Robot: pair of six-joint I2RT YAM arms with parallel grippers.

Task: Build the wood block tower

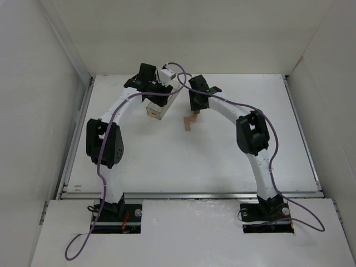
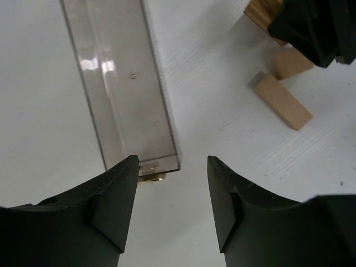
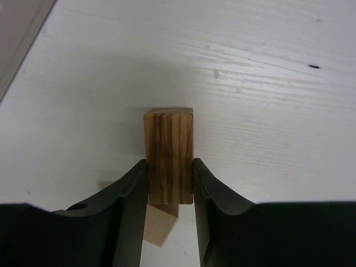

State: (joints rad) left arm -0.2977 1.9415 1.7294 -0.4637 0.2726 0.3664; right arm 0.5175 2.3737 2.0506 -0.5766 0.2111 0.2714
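In the right wrist view my right gripper [image 3: 169, 162] is shut on a striped light-tan wood block [image 3: 169, 156], one finger pressed against each long side. A paler block [image 3: 161, 225] shows below it between the fingers. From above, the right gripper [image 1: 194, 108] hangs over a few small wood blocks [image 1: 189, 123] in the middle of the table. My left gripper [image 2: 172, 161] is open with nothing between its fingers, just off the near end of the clear box [image 2: 122, 83]. Loose blocks [image 2: 281, 101] lie to its right, under the right gripper [image 2: 317, 28].
The clear plastic box [image 1: 159, 105] lies on the white table [image 1: 233, 161] under the left arm's wrist. White walls close in the table at the back and both sides. Purple cables loop from both arms.
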